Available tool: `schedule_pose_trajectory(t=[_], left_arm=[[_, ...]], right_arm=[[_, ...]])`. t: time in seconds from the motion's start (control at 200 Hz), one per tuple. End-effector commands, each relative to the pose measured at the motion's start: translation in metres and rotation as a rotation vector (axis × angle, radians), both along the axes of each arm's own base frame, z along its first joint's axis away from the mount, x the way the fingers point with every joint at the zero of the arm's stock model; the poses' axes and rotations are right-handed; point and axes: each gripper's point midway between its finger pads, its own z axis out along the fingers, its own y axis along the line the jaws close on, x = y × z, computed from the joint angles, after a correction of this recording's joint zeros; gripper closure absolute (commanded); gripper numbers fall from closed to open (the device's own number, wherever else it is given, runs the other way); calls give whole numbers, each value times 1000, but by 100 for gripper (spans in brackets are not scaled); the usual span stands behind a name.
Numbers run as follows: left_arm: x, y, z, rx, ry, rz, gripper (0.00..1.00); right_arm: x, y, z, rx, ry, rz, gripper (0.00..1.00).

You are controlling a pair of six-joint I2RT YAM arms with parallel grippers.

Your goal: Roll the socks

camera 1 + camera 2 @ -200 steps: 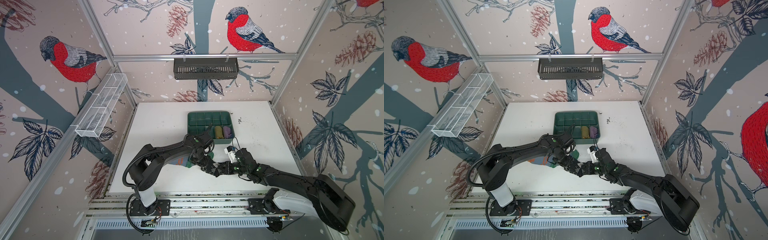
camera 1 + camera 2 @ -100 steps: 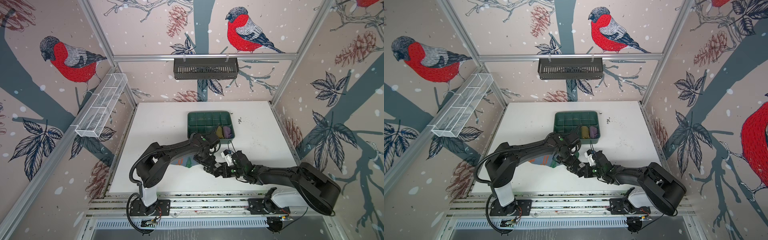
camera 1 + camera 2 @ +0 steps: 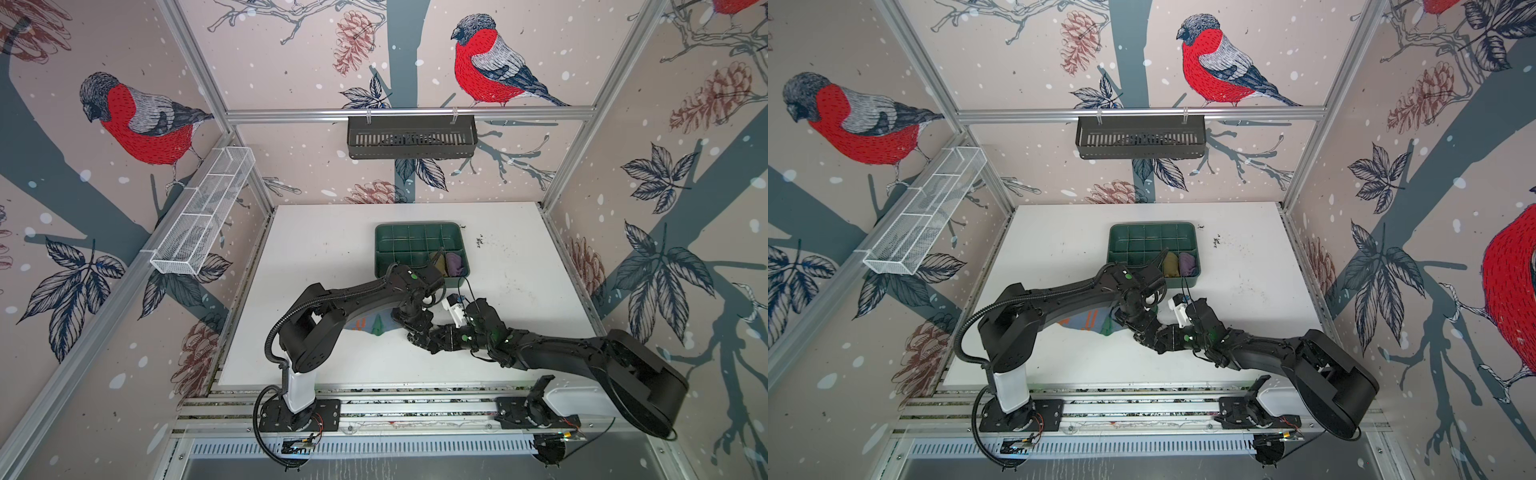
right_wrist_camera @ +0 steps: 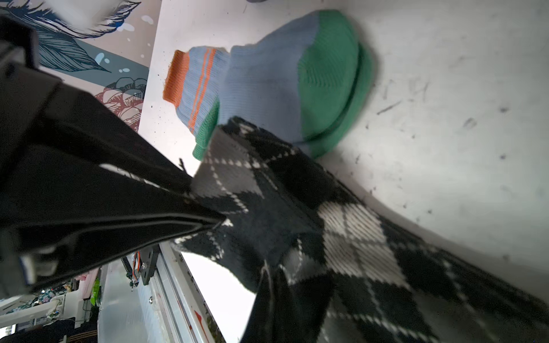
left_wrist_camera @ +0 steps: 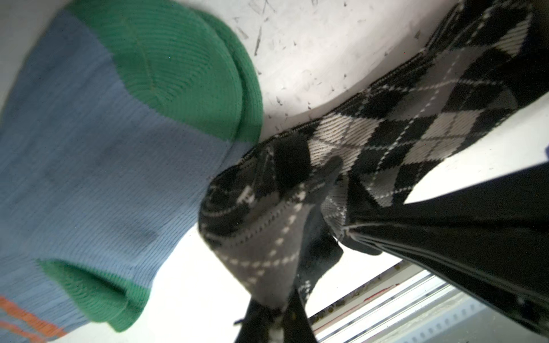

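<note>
We see both grippers clamped tight on the argyle sock [image 5: 386, 127]: the left gripper [image 4: 219, 221] pinches its bunched end, and the right gripper [image 5: 349, 228] bites the fabric close beside it, near the front middle of the counter [image 3: 332, 257]. The light blue sock [image 4: 261, 89] lies flat on the counter just beside that end, partly under the left arm in both top views.
</note>
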Motion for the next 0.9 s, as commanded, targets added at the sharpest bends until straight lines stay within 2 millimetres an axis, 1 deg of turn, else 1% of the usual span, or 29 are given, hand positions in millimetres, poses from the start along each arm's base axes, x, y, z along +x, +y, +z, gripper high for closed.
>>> schedule_pose_trajectory(t=[0.0, 0.105, 0.28, 0.445, 0.56, 0.725, 0.896], left_arm=[[-5, 4, 2, 25, 16, -6, 95], [-7, 2, 3, 16, 21, -14, 94], [-12, -5, 5, -25, 40, -28, 87], [-18, -17, 8, -87, 64, -45, 84], [-19, -26, 12, -135, 72, -52, 82], [-19, -39, 19, -198, 79, -64, 83], [-19, -44, 17, -222, 89, -71, 85]], right_arm=[[5, 4, -3, -6, -3, 7, 95], [9, 8, -7, 0, 8, 5, 95], [15, 13, -9, 7, 13, 1, 96], [18, 13, -7, 12, 11, -1, 96], [17, 12, -10, 8, 20, 2, 96], [13, 7, -14, 8, 37, -2, 96], [10, -1, -17, -1, 46, -11, 96]])
